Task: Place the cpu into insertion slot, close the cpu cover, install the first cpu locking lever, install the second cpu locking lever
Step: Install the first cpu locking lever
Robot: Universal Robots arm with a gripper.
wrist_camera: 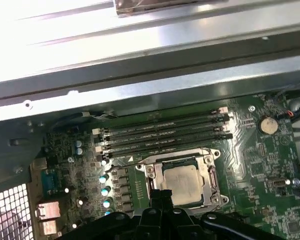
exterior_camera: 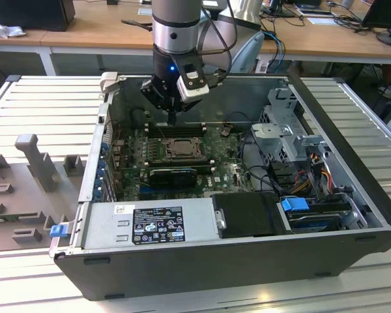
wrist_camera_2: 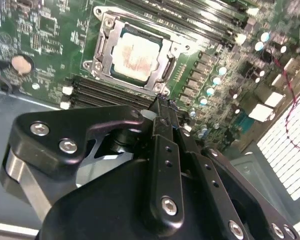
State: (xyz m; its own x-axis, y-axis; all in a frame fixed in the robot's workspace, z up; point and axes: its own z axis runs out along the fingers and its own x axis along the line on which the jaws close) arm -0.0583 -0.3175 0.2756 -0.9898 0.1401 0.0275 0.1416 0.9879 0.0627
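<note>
**State.** The end effector [exterior_camera: 173, 119] hangs inside the open computer case [exterior_camera: 247, 264], above the memory slots [wrist_camera: 162, 132]. In the second wrist view its fingers [wrist_camera_2: 162, 125] are pressed together into one narrow black bar, with nothing between them.

**Task item.** The cpu [wrist_camera_2: 137, 52] sits in the insertion slot [wrist_camera_2: 102, 44], below the end effector and just past its fingertips, on the far side of the memory slots from the case wall. It lies flat with its metal top up. It is square, so no long axis shows, and its edges run parallel to the memory slots. The cpu cover [wrist_camera_2: 125, 79] lies flat around it, and the chip shows through the cut-out. Whether the locking levers are latched cannot be told.

**Markings.** A black label [exterior_camera: 158, 225] and a small white label [exterior_camera: 124, 210] sit on the power supply [exterior_camera: 202, 222].

**View differences.** The exterior view shows the case standing on the ribbed counter [exterior_camera: 45, 111], with a blue latch [exterior_camera: 294, 204] and cabling well off to the end effector's side. The first wrist view shows a coin cell [wrist_camera: 267, 125] beside the memory slots.
</note>
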